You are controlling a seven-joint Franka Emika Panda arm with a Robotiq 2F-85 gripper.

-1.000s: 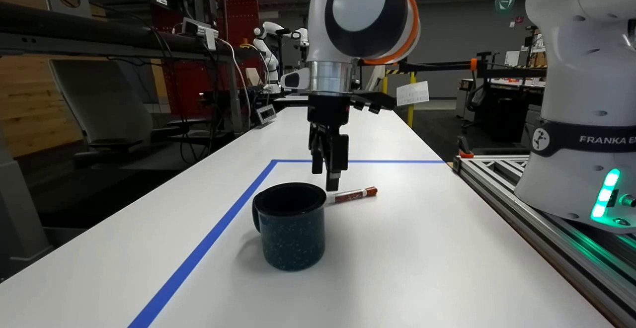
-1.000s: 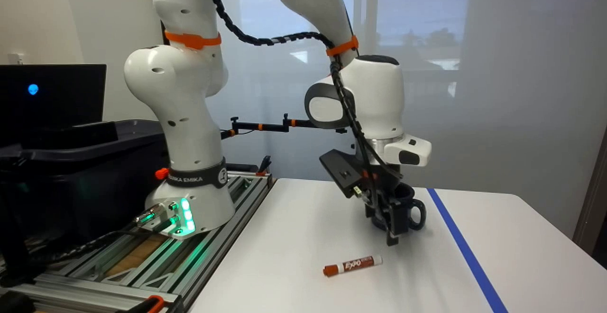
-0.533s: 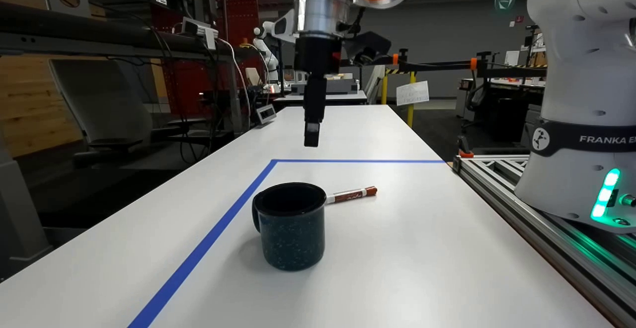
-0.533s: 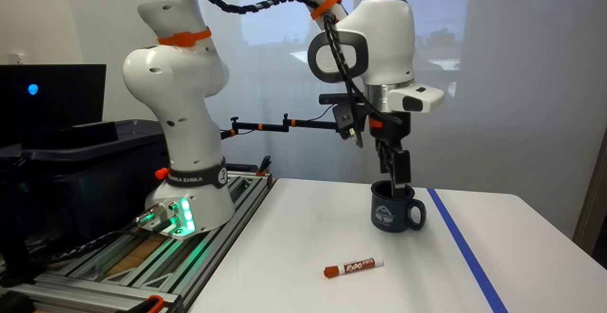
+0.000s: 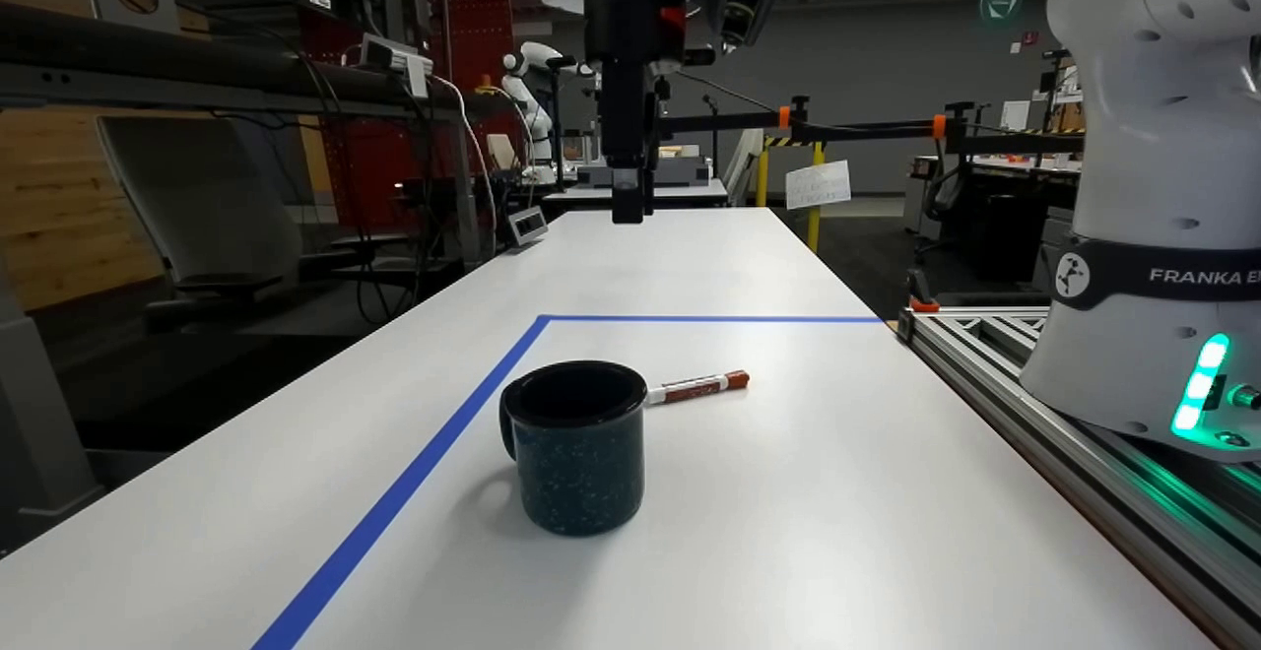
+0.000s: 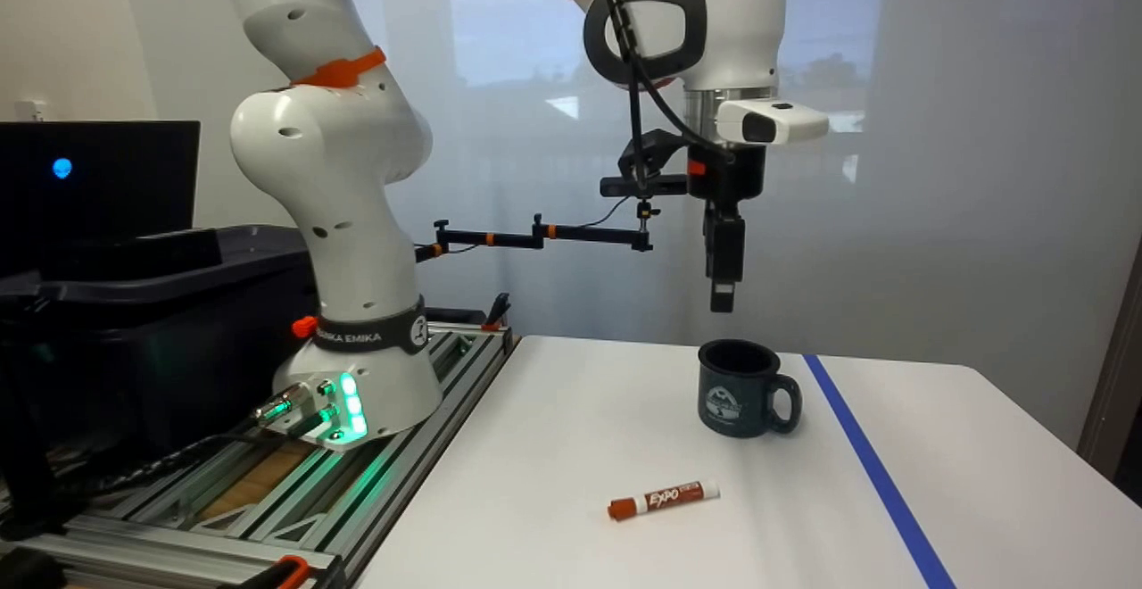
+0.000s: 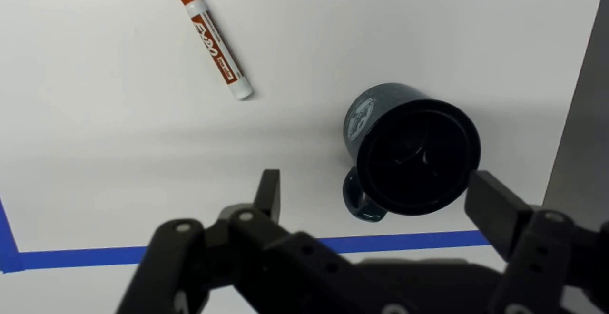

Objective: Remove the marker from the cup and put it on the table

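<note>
Label on the marker [image 7: 211, 37] reads EXPO — clear in the wrist view, legible in an exterior view too; finer print mostly too small. The mug [image 6: 754, 393] has a white logo [image 6: 722, 403], mountain-like, lettering unreadable. A black band [image 5: 1162, 278] round the base of the arm [image 6: 343, 174] reads FRANKA plus a clipped E in an exterior view; EMIKA lettering [image 6: 367, 337] readable in an exterior view. Dark screen [image 6: 116, 183] with a blue alien-head logo [image 6: 62, 169]. White paper [image 5: 818, 184] in the background, writing too faint to read.

The arm is high, bent out over the bench [image 6: 535, 446], wrist roughly vertical, end effector [image 7: 374, 181] pointing straight down, above the mug's rim and apart from it in an exterior view. It is wide — fingers [image 7: 271, 192] well apart in the wrist view, mug seen mostly between them, lower down.

The marker lies flat on the bench, outside the mug and apart from it. Relative to the end effector: below it, off to one side; upper left in the wrist view, beyond the finger gap, reddish-brown cap toward the top edge, white end slanting down. In an exterior view it sits behind the mug. Mug upright, handle near the blue tape [image 7: 395, 243].
</note>
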